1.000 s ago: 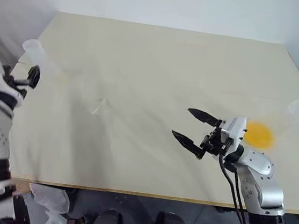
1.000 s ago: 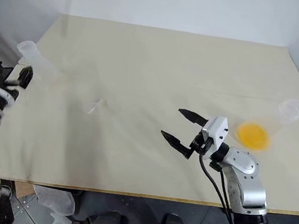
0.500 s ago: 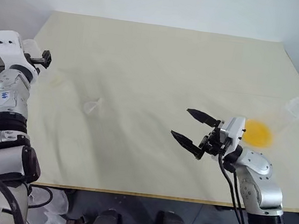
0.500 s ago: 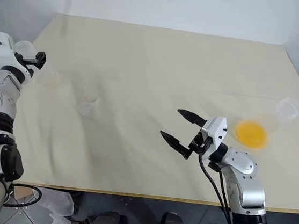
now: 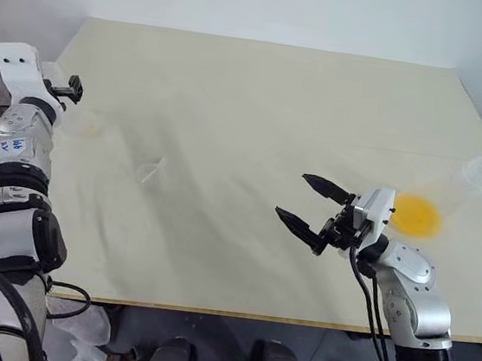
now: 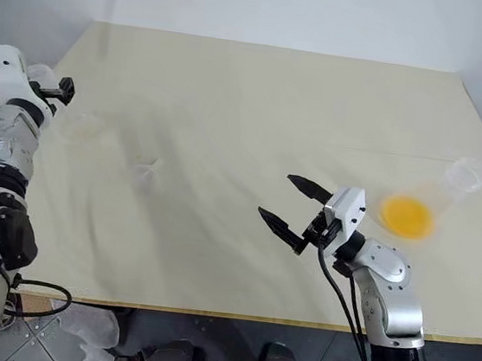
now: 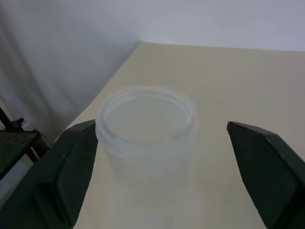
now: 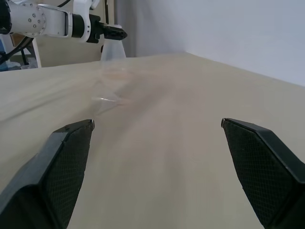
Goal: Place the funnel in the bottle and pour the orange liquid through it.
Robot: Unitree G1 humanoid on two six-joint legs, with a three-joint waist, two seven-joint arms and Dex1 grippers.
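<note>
The left gripper [image 7: 162,157] has its two black fingers spread to either side of the neck of the bottle [image 7: 147,138], one finger [image 7: 76,167] touching or almost touching the rim, the other standing off with a gap, so it brackets the neck without clamping it. This clear bottle stands at the left edge of the table [image 5: 259,95], its wide base a faint ring on the pale top (the glass is hard to make out from above). The funnel [image 5: 148,172] lies on the table toward the middle, well apart from that gripper. The right gripper [image 5: 306,207] hovers over the table nearer the front edge, fingers wide apart and holding nothing. Behind it, near the right edge, a second clear flask [image 5: 457,192] holds the orange liquid [image 5: 415,215] in its base.
</note>
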